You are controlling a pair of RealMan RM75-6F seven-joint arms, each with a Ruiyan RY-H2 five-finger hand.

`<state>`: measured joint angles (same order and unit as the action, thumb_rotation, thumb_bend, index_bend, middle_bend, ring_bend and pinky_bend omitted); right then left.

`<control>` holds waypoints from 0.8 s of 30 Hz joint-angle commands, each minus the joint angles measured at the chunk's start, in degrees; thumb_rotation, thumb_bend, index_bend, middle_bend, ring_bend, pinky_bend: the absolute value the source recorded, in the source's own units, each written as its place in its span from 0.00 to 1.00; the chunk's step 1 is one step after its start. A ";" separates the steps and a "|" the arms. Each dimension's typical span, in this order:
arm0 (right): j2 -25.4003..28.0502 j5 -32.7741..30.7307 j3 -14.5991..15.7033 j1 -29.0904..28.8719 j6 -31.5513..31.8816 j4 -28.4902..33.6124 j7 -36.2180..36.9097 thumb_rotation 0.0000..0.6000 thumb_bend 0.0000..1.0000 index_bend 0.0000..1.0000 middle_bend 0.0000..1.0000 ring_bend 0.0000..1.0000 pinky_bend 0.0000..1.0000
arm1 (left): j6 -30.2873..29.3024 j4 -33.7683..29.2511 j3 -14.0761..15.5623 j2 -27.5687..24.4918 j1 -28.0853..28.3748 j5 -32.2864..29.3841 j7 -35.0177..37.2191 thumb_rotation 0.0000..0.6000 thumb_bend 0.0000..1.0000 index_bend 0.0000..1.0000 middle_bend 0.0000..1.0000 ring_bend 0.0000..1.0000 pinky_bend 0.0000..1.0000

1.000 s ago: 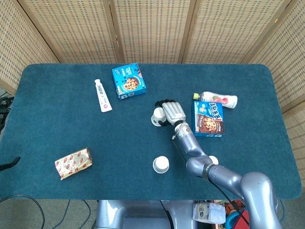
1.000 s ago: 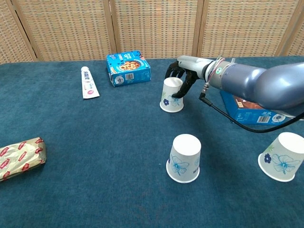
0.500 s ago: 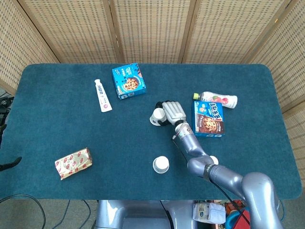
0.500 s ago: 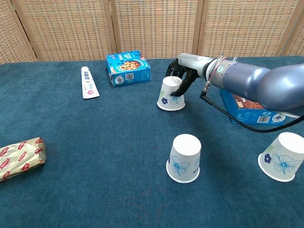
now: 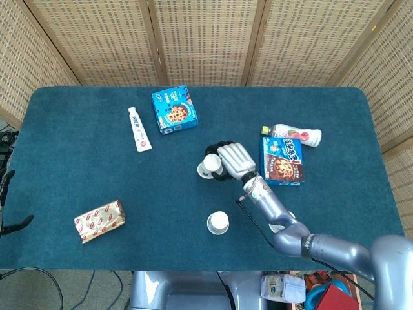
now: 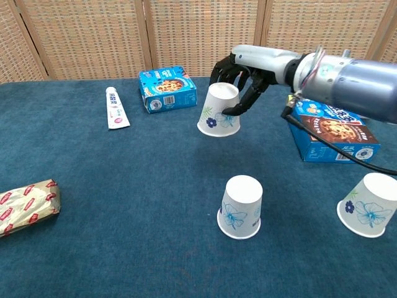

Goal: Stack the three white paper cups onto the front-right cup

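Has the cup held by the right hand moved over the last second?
Yes. The cup in the right hand has lifted off the table and tilted, drifting slightly left, away from the biscuit box at right.

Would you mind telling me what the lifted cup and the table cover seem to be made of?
Lifted cup, in the right hand: matte white paper by its look, with a printed blue flower. Table cover: teal cloth, probably felt or short-pile carpet, judging by its dull, fuzzy texture.
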<state>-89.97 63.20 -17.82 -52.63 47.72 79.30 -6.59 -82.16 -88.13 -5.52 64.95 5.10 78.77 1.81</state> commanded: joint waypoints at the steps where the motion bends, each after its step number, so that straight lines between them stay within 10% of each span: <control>1: 11.68 7.13 4.80 6.96 6.87 15.43 -2.45 1.00 0.48 0.40 0.48 0.32 0.35 | -0.56 -0.22 0.39 -0.22 -0.32 0.77 0.49 1.00 0.18 0.00 0.00 0.00 0.00; 11: 25.09 18.61 13.05 16.17 13.85 26.78 0.83 1.00 0.48 0.40 0.47 0.32 0.35 | -2.41 -0.69 1.17 -0.67 -1.09 2.89 1.56 1.00 0.18 0.00 0.00 0.00 0.00; 24: 31.59 33.17 21.69 25.94 25.45 20.45 7.83 1.00 0.48 0.40 0.46 0.32 0.35 | -3.92 -1.32 1.79 -0.64 -1.63 4.52 1.03 1.00 0.18 0.00 0.00 0.00 0.00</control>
<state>-58.99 95.27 2.98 -27.78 72.07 100.88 -0.04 -86.05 -89.42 -3.75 64.29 3.50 83.26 2.87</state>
